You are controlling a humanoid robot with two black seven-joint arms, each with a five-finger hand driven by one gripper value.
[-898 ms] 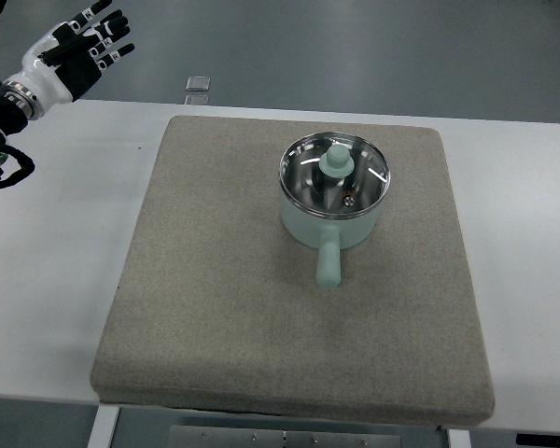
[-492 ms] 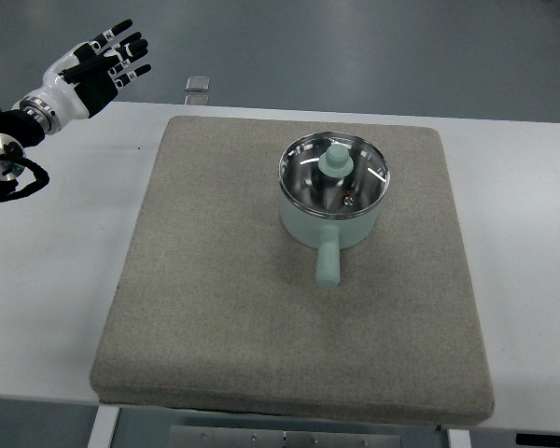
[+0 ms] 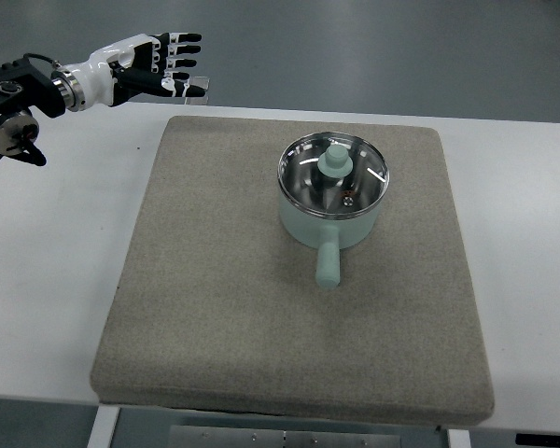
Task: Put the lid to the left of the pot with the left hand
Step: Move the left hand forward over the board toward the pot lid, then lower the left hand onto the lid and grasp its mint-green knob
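The left hand is up at the far left corner, over the back edge of the white table. Its fingers are spread apart and point to the right, and it holds nothing. The right hand is not in the picture, so the left hand is the only one near the job.

The lid is a good way off from that hand. It lies to the right of the hand and closer to the robot. The hand has to go across and down to get there. Only a small part of the grey mat lies between them.

The lid sits flat on top of the pot, so the task looks like it has not really begun. The lid is round, made of clear glass with a shiny metal rim. A pale green knob sticks up in its middle, and this looks like the best part to grab. The pot is pale green too. Its handle points straight toward the robot. The mat left of the pot is where the lid should go.
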